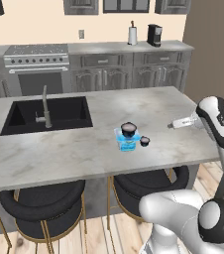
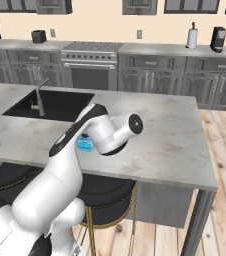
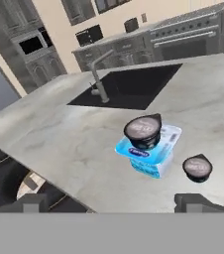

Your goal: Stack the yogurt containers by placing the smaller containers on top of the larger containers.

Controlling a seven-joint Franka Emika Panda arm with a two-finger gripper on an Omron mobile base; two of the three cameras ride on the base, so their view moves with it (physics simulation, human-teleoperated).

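The flat, squarish light-blue translucent tub sits on the pale marbled stone island counter, out in the open stretch to one side of the black sink. The larger round dark cup with a pale grey top already rests on the tub's lid, set toward one corner rather than centred. The tinier round dark cup stands on the counter just beside the tub, apart from it.

The gripper hangs back from the stack with its jaws spread wide and nothing between them.

Judging from this, the small cup is what remains to be lifted. The main risk is crowding: it stands so near the tub that a wide-spread finger coming down on the tub side could nudge the tub or tip the cup already perched off-centre. The cup is also very small, so a closing grip that lands off its middle could squirt it sideways across the smooth stone.

The hand view shows the gap between small cup and tub plainly, and the stacked cup's lean toward a corner. The left base view gives the stack's place on the island relative to the sink and the gripper held well apart. In the right base view the arm's own elbow covers most of the tub, leaving a blue sliver.
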